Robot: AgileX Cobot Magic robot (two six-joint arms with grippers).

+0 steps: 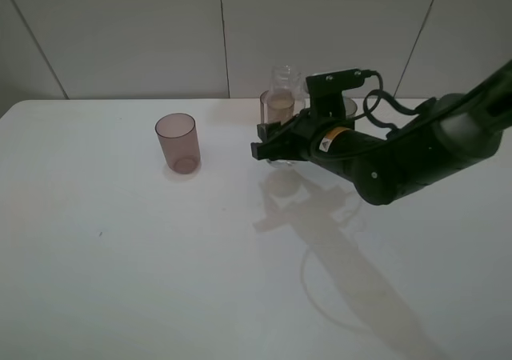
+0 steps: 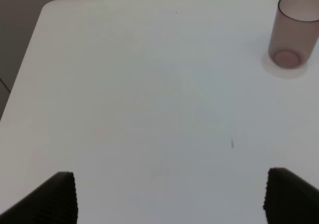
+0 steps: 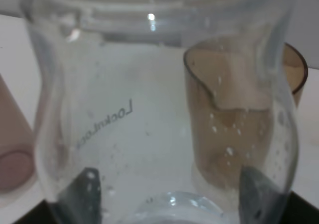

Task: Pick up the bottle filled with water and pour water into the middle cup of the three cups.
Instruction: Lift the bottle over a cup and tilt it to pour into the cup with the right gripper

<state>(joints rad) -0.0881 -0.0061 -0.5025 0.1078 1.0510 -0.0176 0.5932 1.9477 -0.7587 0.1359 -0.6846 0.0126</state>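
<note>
My right gripper [image 1: 260, 138] is shut on the clear bottle [image 1: 286, 78] and holds it roughly upright a little above the table. The amber middle cup [image 1: 278, 108] stands close behind it. In the right wrist view the bottle [image 3: 124, 109] fills the picture between the fingertips [image 3: 82, 189]. The amber cup [image 3: 295, 79] shows through and past it, and the pink cup [image 3: 15, 159] is at the edge. The pink cup [image 1: 176, 142] stands apart to the left. The dark grey cup [image 1: 350, 103] is mostly hidden behind my right wrist. My left gripper [image 2: 172, 199] is open and empty, with the pink cup [image 2: 294, 32] far ahead.
The white table [image 1: 120, 256] ends at a back edge just behind the cups, against a pale panelled wall [image 1: 120, 32]. The right arm [image 1: 416, 152] reaches in from the right above the table. The left wrist view shows the table's corner [image 2: 47, 7].
</note>
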